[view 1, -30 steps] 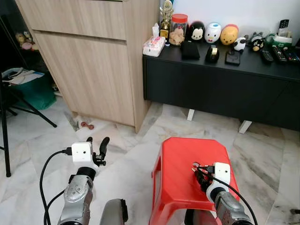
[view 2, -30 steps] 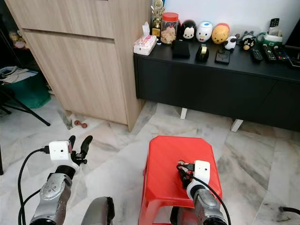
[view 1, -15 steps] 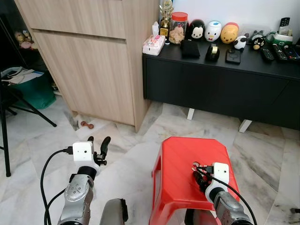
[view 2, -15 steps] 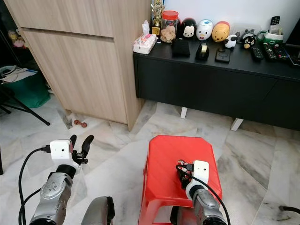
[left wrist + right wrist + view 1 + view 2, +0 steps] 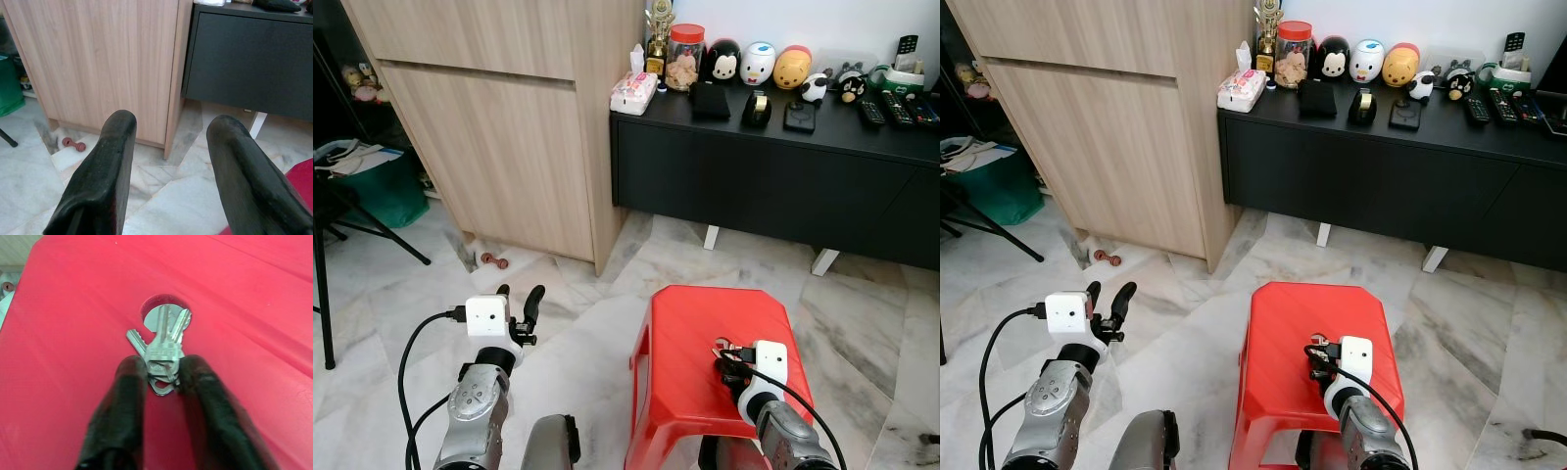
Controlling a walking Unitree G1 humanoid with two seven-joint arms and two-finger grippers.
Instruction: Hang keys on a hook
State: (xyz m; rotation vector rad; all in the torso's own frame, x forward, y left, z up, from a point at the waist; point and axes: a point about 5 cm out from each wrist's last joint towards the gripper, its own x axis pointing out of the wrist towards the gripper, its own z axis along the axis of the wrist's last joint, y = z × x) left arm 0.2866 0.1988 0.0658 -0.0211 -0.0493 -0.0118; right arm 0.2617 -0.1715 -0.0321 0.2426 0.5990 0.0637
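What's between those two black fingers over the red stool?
A bunch of silver keys, pinched between the right gripper fingers, fanning toward the round hole in the red stool. The right wrist view shows this.

Three keys (image 5: 165, 345), one stool (image 5: 695, 333).

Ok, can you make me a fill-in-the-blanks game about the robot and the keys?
1. The right gripper pinches a bunch of ____.
2. The keys are over a stool coloured ____.
3. The left gripper is empty, its fingers ____.
4. Beyond it stands a ____ cabinet.

Missing words: keys, red, open, wooden
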